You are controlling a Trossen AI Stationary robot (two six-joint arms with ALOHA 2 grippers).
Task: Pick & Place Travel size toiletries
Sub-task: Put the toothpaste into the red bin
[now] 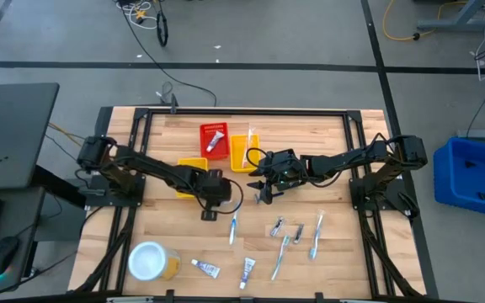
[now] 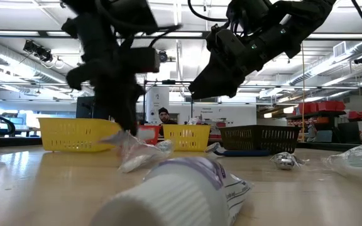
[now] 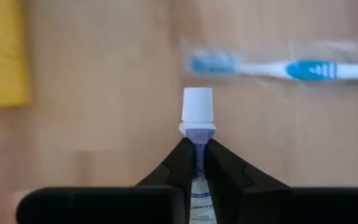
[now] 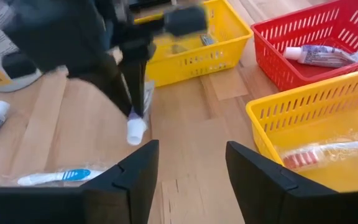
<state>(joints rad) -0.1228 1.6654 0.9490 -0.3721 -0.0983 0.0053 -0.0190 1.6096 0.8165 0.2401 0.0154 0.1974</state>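
My left gripper (image 1: 210,214) (image 3: 197,144) is over the middle of the table, shut on a small white tube (image 3: 197,107). My right gripper (image 1: 262,197) (image 4: 188,168) hovers open just to its right, above bare wood, touching nothing. A blue toothbrush (image 1: 233,227) (image 3: 278,67) lies flat beside the left gripper. More toothbrushes (image 1: 317,236), nail clippers and two tubes (image 1: 206,268) (image 1: 247,271) lie toward the near edge. Another tube (image 4: 322,55) lies in the red basket (image 1: 213,139), and a wrapped toothbrush (image 4: 328,155) lies in a yellow basket (image 1: 244,151). My left gripper pinches the small white tube between its two fingers (image 3: 182,163) at the shoulder just behind the white cap (image 3: 197,140). The fingers come from above, pointing down, along the tube. The tube hangs with its cap (image 4: 135,130) lowest, close above the table; its body is hidden between the fingers.
A second yellow basket (image 1: 194,168) sits left of the centre, behind my left gripper. A white-topped yellow round container (image 1: 150,261) stands at the near left corner. A dark basket (image 2: 263,138) shows in the low view. Bare wood lies between the baskets and the scattered toiletries.
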